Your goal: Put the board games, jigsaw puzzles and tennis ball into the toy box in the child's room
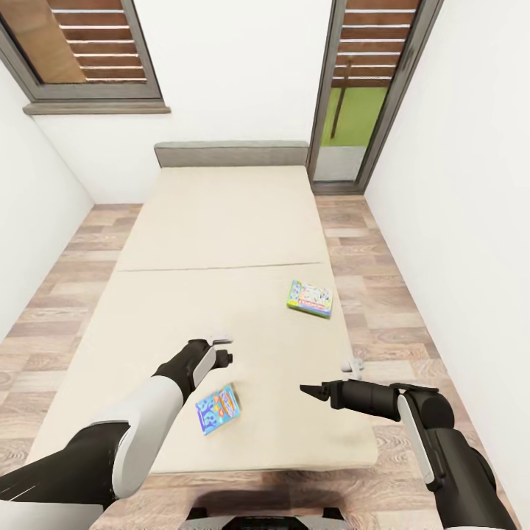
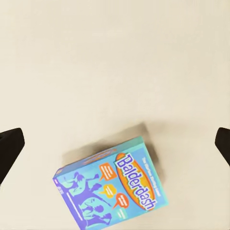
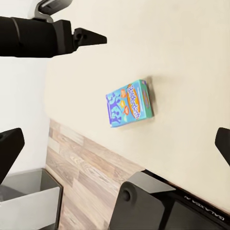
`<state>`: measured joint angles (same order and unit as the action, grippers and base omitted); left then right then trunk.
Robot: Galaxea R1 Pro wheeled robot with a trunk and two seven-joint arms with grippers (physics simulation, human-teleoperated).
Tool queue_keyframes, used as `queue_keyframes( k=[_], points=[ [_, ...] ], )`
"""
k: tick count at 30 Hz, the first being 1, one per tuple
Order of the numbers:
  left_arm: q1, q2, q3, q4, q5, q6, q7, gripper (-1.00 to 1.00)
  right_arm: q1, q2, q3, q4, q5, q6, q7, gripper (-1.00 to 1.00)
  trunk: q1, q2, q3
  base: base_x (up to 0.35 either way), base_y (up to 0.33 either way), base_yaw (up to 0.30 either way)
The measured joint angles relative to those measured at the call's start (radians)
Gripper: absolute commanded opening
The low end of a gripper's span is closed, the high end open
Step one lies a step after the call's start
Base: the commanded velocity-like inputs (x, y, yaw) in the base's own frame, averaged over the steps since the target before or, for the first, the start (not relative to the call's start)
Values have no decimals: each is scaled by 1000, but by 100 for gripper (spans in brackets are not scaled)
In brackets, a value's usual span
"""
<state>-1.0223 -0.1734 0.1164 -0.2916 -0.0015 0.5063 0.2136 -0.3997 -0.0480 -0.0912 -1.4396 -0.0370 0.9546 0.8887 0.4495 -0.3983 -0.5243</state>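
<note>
From the head camera I'm parked at the foot of the bed (image 1: pixel 221 243), both arms out over the beige mattress. My left gripper (image 1: pixel 221 350) hangs just beyond the Balderdash board game (image 1: pixel 218 408), which lies flat near the foot edge, slightly toward me from the jaws and not touching them; I can't judge the jaw spread from here. My right gripper (image 1: pixel 315 391) points in from the other side, well clear of that box, its two dark tips looking close together, nothing between them. The second board game (image 1: pixel 310 298), green-edged, lies farther up the mattress, beyond the right jaws. In the left wrist view the two dark fingertips (image 2: pixel 9 146) sit at opposite edges of the frame, so those jaws are spread wide and empty; the Balderdash box (image 2: pixel 110 189) lies skewed on the mattress below the gap, off-centre, partly cut by the frame edge. In the right wrist view the right fingertips (image 3: pixel 9 148) also stand far apart, empty, with the Balderdash box (image 3: pixel 129 103) between and ahead of them and the left gripper (image 3: pixel 88 37) off to one side. I'd say I'm at the first bed pickup: next I need to centre the left jaws over the box, turn the wrist to its short side, then descend.
</note>
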Motion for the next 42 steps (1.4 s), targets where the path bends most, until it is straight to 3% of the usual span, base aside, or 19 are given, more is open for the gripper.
queue_keyframes(
  k=[8, 14, 17, 24, 42],
  points=[
    [1, 0, 0, 0, -3, -12, 2, 100, 0, -16, -1, -5, -5, 0, 29, 100, 0, 0, -13, 0, 0, 0],
    [1, 0, -1, 0, -3, -15, 2, 100, 0, -54, -7, -6, -4, -6, 166, 100, 0, 0, -23, 0, 0, 0],
    [1, 0, -1, 0, -3, -15, 3, 100, 0, -62, -24, -7, -4, -8, 197, 100, 0, 0, -28, 0, 0, 0],
    [1, 0, -3, 0, -3, -15, 3, 100, 0, -66, -48, -6, -2, -10, 219, 100, 0, 0, -40, 0, 0, 0],
    [1, 0, -3, 0, -4, -17, 4, 100, 0, -67, -51, -5, -1, -10, 223, 100, 0, 0, -69, 0, 0, 0]
  ],
)
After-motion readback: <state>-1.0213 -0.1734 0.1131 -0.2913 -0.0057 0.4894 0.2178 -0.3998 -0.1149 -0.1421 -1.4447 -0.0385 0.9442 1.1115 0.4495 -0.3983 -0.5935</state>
